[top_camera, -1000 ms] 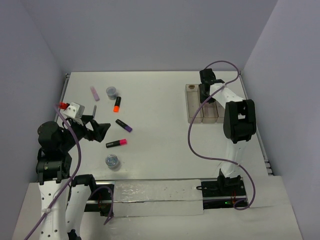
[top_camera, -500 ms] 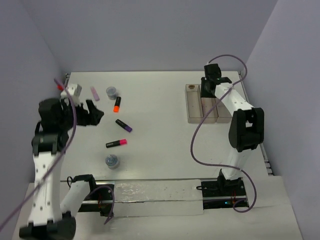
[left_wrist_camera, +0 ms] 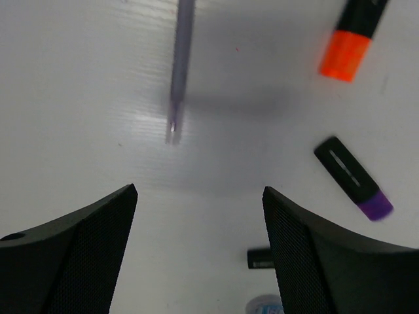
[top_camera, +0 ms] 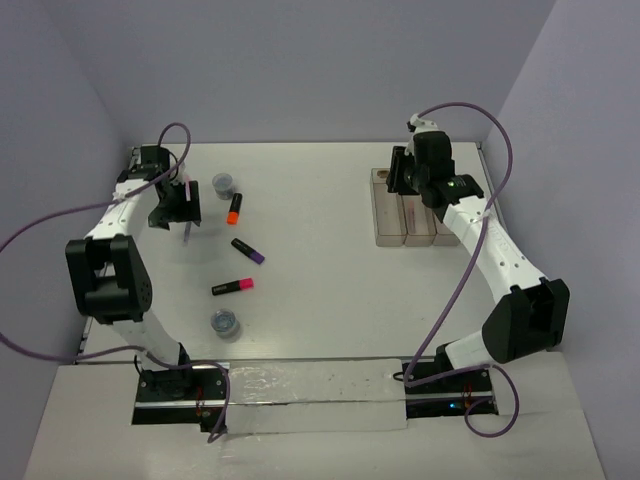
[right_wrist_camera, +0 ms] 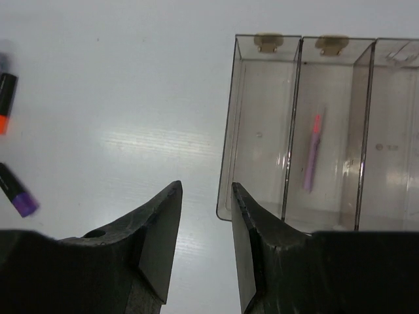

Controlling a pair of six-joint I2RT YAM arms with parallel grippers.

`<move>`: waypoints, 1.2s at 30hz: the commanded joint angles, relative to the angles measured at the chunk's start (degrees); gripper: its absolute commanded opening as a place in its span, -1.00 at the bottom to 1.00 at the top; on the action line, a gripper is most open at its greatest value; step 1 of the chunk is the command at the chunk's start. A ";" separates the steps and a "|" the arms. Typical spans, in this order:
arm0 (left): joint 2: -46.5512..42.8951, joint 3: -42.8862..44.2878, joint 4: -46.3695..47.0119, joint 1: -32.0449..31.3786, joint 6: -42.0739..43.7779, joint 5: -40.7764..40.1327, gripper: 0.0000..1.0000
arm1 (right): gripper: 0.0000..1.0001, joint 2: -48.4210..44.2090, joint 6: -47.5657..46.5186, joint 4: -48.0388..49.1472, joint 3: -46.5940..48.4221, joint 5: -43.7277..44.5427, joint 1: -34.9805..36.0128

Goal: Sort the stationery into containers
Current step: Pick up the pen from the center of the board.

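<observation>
Left pincer [left_wrist_camera: 198,196] gapes wide, empty, over a thin grey stick [left_wrist_camera: 180,65] on the matte white counter [left_wrist_camera: 78,98]; right pincer [right_wrist_camera: 206,190] (narrowly parted, empty) hangs by clear rectangular bins [right_wrist_camera: 226,163].

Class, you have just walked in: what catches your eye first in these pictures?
An orange highlighter, a purple highlighter and a pink highlighter lie scattered at the left of the table. At the right stand three joined clear bins, the middle one holding a pink-tipped stick. The left tool hangs open near a grey stick.
</observation>
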 commanded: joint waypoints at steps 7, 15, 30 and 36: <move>19.27 15.77 0.27 -0.43 0.52 -9.86 0.63 | -0.13 -7.93 1.19 2.68 -6.29 -1.61 0.81; 25.05 15.48 0.38 -0.23 0.19 -7.72 0.32 | -0.13 -9.99 0.74 1.98 -7.98 0.56 0.81; 9.35 7.22 0.03 2.23 0.10 19.83 -1.00 | -0.14 -13.68 2.06 2.45 -7.00 -5.44 4.64; -2.65 10.18 -0.74 3.22 -3.39 32.44 -1.00 | -0.13 -16.29 1.20 9.41 -7.30 -11.66 14.69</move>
